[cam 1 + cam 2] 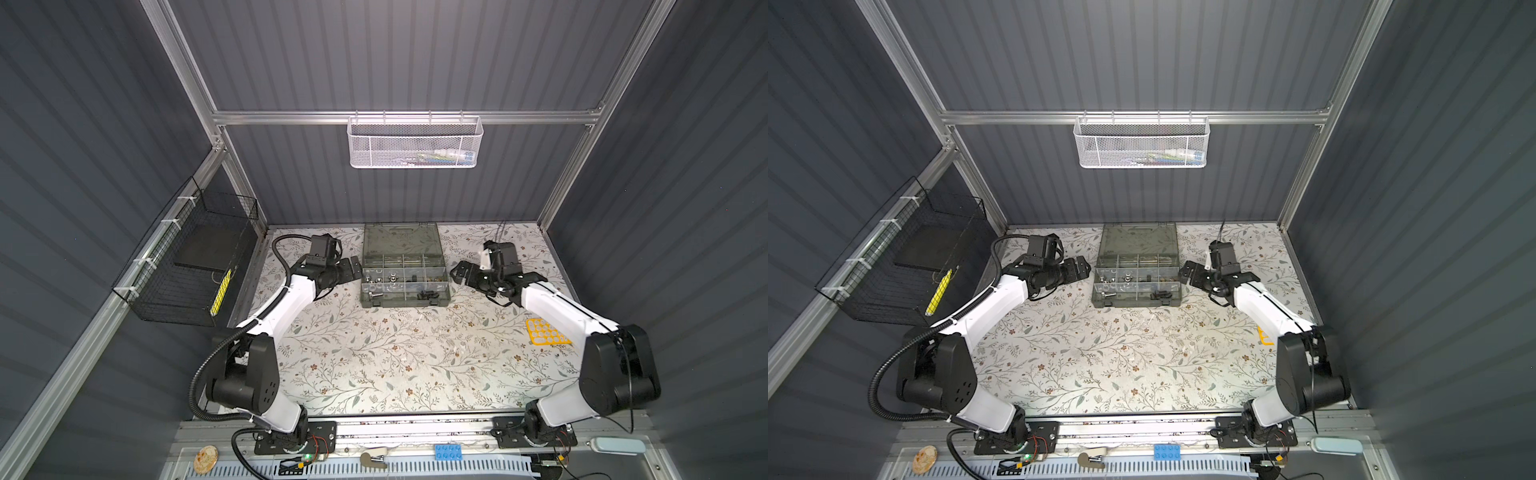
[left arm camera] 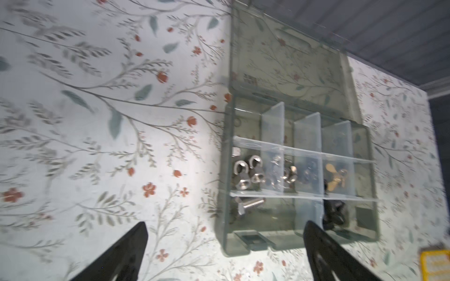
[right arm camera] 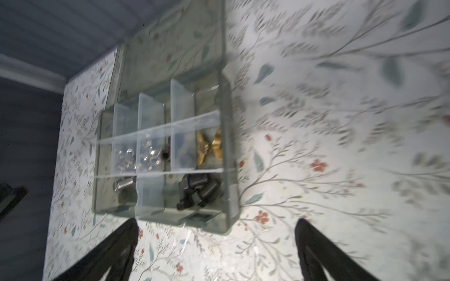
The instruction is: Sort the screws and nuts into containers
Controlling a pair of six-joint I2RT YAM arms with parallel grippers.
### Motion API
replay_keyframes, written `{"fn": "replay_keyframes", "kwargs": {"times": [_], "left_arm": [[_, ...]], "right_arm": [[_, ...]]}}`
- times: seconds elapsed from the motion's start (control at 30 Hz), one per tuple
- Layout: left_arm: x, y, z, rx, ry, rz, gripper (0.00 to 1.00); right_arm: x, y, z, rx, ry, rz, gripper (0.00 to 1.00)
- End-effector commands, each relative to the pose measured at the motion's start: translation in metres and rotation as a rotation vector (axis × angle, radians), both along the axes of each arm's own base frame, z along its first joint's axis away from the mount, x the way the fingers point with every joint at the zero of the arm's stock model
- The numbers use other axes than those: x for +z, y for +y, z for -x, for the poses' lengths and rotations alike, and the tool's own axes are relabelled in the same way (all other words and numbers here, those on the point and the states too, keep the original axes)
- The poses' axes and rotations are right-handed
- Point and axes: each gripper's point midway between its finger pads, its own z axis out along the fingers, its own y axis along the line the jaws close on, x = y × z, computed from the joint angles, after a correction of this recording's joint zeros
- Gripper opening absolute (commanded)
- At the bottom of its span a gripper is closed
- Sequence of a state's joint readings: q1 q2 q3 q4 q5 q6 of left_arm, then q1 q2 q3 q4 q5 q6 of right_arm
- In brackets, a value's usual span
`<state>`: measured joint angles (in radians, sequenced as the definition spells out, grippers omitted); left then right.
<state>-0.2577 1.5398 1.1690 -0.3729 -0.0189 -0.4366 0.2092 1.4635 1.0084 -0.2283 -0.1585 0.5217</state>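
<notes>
At the back middle of the floral worktop [image 1: 374, 357] lies the organiser case [image 1: 405, 302], with its lid [image 1: 400, 239] folded open flat toward the rear wall. The left tool [image 1: 355, 268] is just beside the case's left wall and the right tool [image 1: 457, 272] just beside its right wall. As far as both top views show, neither touches the case.

Both tools are spread wide and hold nothing (each wrist view shows two black fingers [image 2: 129, 250] far apart, with only worktop and case between them).

The middle row of compartments [image 2: 274, 121] holds, from the case's left side:
- silver nuts [image 2: 248, 172]
- silver wing nuts [image 2: 289, 174]
- dark pieces [image 2: 309, 174] too blurred to name
- brass wing nuts [image 3: 209, 147]

In the front row a silver bolt [image 2: 250, 203] lies at the left end and black bolts [image 3: 198, 189] are piled at the right end.
</notes>
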Motion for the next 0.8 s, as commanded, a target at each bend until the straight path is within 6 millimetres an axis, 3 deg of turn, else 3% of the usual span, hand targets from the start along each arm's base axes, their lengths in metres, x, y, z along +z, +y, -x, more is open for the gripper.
{"fn": "replay_keyframes", "kwargs": {"times": [0.0,0.1,0.3,0.43,0.6,0.77], "left_arm": [[0.003,0.054,0.000,0.150,-0.042,-0.178,1.00],[-0.005,0.074,0.002,0.181,-0.039,-0.215,1.00],[-0.033,0.103,0.004,0.219,-0.017,-0.323,1.00],[-0.044,0.120,0.005,0.240,-0.058,-0.377,1.00],[-0.060,0.148,0.009,0.318,-0.148,-0.531,1.00],[-0.085,0.163,0.006,0.379,-0.176,-0.542,1.00]], "right_arm": [[-0.010,-0.068,0.010,-0.187,0.026,0.136,0.99],[-0.007,-0.113,0.015,-0.311,-0.010,0.158,0.99],[0.005,-0.159,0.028,-0.475,-0.199,0.307,0.99],[0.000,-0.175,0.036,-0.561,-0.324,0.353,0.99],[0.001,-0.187,0.044,-0.602,-0.323,0.431,0.99],[-0.003,-0.194,0.050,-0.596,-0.354,0.526,0.99]]}}
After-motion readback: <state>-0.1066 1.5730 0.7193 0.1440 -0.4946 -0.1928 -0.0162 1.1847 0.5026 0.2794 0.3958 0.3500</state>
